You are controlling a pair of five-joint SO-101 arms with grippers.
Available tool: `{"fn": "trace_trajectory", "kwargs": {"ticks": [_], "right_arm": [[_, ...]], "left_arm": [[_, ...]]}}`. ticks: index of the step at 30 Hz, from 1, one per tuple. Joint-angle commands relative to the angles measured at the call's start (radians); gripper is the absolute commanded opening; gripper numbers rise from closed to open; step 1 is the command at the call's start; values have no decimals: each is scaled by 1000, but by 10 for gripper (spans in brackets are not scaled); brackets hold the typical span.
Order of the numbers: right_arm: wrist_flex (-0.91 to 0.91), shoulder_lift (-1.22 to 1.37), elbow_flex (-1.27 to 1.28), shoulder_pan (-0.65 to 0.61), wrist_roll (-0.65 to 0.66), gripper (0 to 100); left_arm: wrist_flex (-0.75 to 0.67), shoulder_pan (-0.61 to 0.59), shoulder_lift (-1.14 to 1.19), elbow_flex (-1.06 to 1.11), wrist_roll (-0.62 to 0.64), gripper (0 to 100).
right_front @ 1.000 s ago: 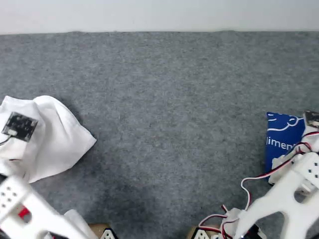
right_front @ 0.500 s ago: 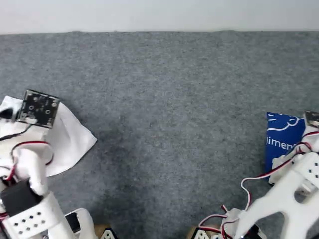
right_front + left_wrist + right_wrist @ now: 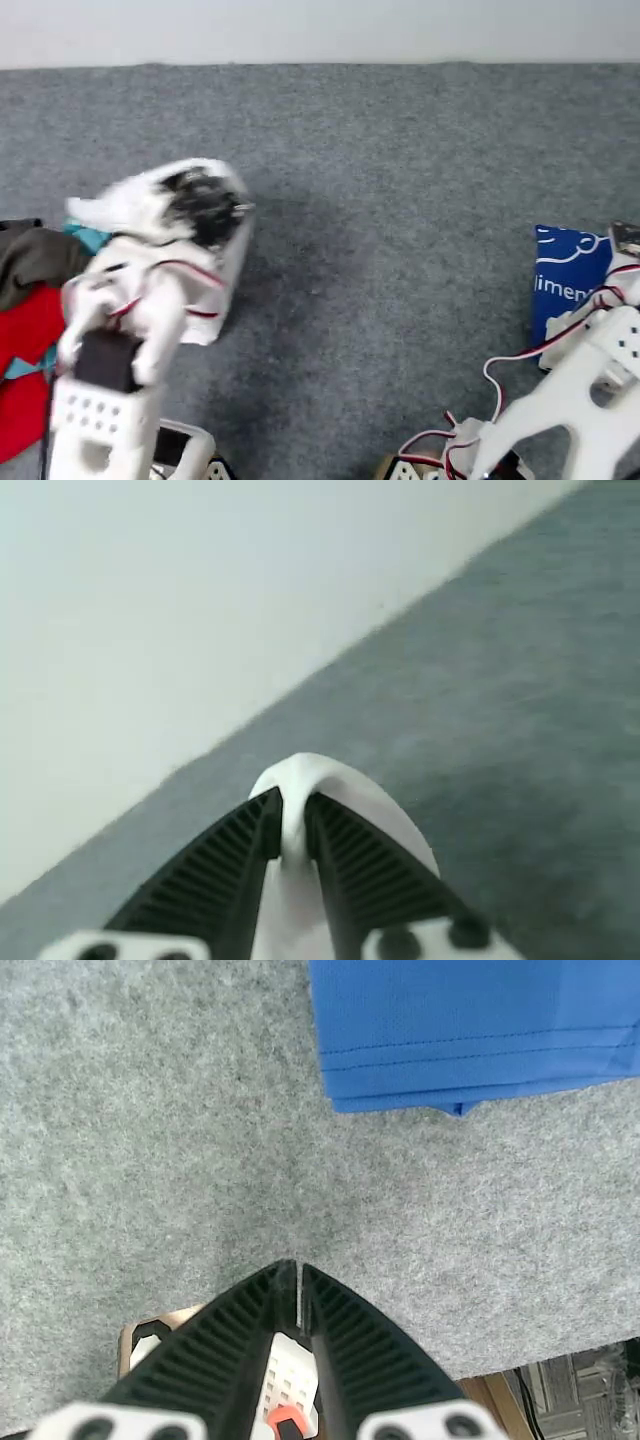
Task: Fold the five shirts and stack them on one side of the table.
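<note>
My left gripper [image 3: 290, 815] is shut on a fold of a white shirt [image 3: 330, 790], held up off the table. In the high view that white shirt [image 3: 135, 205] hangs around the left arm's wrist at the left of the grey mat. Beside it at the left edge lies a pile with a dark brown shirt [image 3: 35, 260], a teal shirt [image 3: 88, 238] and a red shirt [image 3: 25, 360]. A folded blue shirt [image 3: 565, 280] lies at the right edge. My right gripper [image 3: 300, 1272] is shut on nothing, just above the mat, a short way from the blue shirt [image 3: 470, 1030].
The grey mat [image 3: 380, 200] covers the table up to the white wall at the back. The right arm [image 3: 590, 390] with its red and white wires stands at the front right. The mat's front edge and a wooden table edge [image 3: 500, 1395] lie near the right gripper.
The left arm has lifted the white shirt off the pile and swung it up and to the right, uncovering the dark, teal and red shirts. The right arm has stayed still.
</note>
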Motion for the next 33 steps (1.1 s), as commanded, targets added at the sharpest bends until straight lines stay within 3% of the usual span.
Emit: {"fn": "trace_trajectory", "kwargs": {"ticks": [1,8,16,25,33], "right_arm": [[38,-38,-6,-15,9,8],[38,-38,-6,-15,9,8],[38,-38,-5,-15,9,8],[38,-38,-5,-15,9,8],[41,-38,-5,-44,8,8]], "left_arm": [[-51,176,124,-24,-15,14],[-203,391,434,-48,-20,14],[-78,476,717,-358,-5,16],[209,407,816,-745,264,221],[364,209,807,-786,315,242]]}}
